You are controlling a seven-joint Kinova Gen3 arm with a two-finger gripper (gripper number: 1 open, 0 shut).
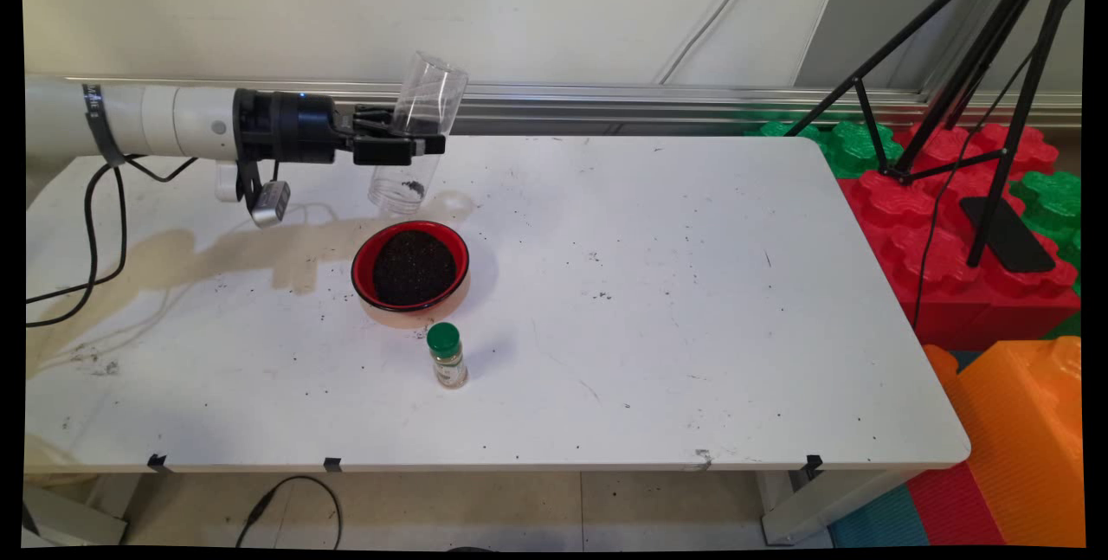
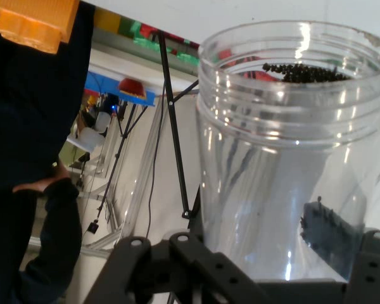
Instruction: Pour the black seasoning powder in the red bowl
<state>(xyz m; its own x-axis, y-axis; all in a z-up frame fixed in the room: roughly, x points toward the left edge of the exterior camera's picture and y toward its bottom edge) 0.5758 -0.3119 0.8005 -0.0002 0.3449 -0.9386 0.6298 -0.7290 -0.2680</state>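
My gripper is shut on a clear plastic jar, gripping it around the middle. The jar hangs nearly upside down, slightly tilted, with its threaded mouth low and a few dark grains clinging inside near that mouth. Just below and in front of the mouth stands a red bowl filled with dark grains. In the hand view the jar fills the right side between the fingers, with grains at its rim. A small spice bottle with a green cap stands upright in front of the bowl.
Scattered dark grains speckle the white table. Black cables hang from the arm at the left. Off the table's right edge are a black tripod and large red, green and orange blocks. A person in dark clothes appears in the hand view.
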